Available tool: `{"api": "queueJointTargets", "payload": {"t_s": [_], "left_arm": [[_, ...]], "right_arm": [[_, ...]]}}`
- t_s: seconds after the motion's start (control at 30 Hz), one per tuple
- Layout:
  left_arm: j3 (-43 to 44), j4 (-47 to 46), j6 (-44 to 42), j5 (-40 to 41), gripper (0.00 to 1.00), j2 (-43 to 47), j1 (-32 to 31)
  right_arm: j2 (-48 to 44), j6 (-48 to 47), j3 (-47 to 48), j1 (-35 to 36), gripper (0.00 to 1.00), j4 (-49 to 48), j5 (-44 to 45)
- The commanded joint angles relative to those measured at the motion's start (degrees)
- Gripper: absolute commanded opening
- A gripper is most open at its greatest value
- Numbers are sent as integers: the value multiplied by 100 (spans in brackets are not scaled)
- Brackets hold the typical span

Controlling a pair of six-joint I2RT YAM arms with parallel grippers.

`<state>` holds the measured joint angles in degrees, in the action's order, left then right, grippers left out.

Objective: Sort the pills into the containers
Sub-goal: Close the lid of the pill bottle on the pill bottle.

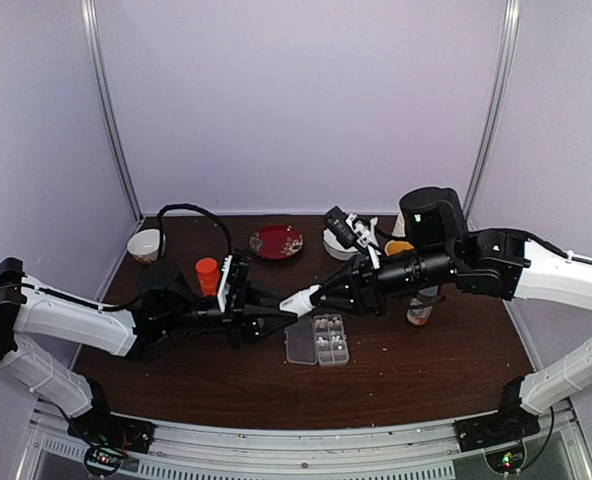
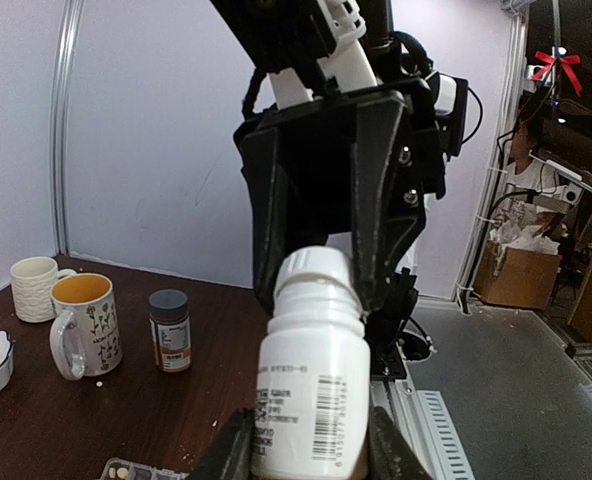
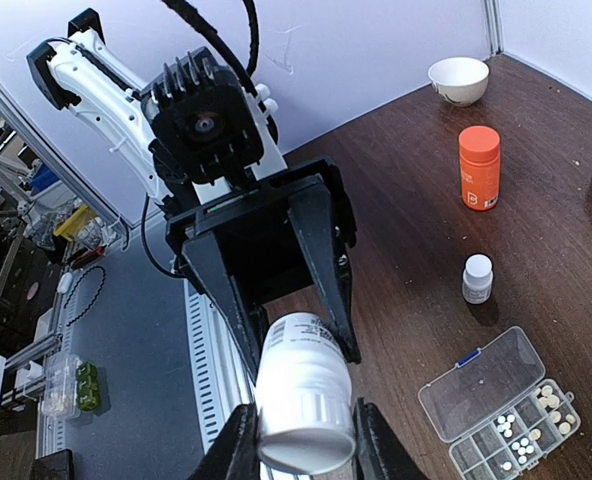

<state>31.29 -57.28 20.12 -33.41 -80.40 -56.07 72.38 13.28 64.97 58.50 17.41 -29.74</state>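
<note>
Top external view: both arms meet over the middle of the table, sharing one white bottle held in the air. Its long axis runs at a tilt, rising from lower left to upper right, in line with both forearms.

Left wrist view: the left gripper is clamped on the bottle's labelled body, fingers pressed to either side at the bottom of the frame. The cap points away, into the dark fingers opposite.

Right wrist view: the right gripper is closed around that cap end, at bottom centre.

The pill box lies flat on the table just below the bottle in the top view, lid swung open toward the left. Its cells show at the lower right of the right wrist frame, several holding small pale pills.

Judgement: the coming move is probably unscrewing, a turn about the bottle's long axis. The box sits almost directly beneath the joint, about equally near each arm.
</note>
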Motion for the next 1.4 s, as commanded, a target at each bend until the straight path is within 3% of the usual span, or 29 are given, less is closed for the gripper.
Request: {"api": "queueJointTargets", "payload": {"t_s": [0.0,0.23,0.43,0.57,0.77,0.97,1.17,1.37], "left_arm": [[387,99,104,-516,0,-76,-29],[878,888,256,-913,0,-180,-29],[1238,1109,630,-1240,0,-160,-35],[1293,962,902,-1285,0,-131,-34],[1445,2181,-140,-773,0,129,-44],[1752,3733,-2338,338,0,556,-256],[1819,4093,-3678,1140,0,776,-299],[1865,4270,-4466,1593,0,778,-451]], "right_arm": [[168,-270,259,30,0,126,-353],[371,-1148,508,125,0,751,-681],[213,-3251,377,235,0,1152,-1082],[218,-3375,443,238,0,976,-743],[553,-2030,653,233,0,566,-758],[520,-307,411,232,0,213,-422],[362,2464,-306,219,0,-372,141],[114,5661,-1493,197,0,-2025,-39]]}}
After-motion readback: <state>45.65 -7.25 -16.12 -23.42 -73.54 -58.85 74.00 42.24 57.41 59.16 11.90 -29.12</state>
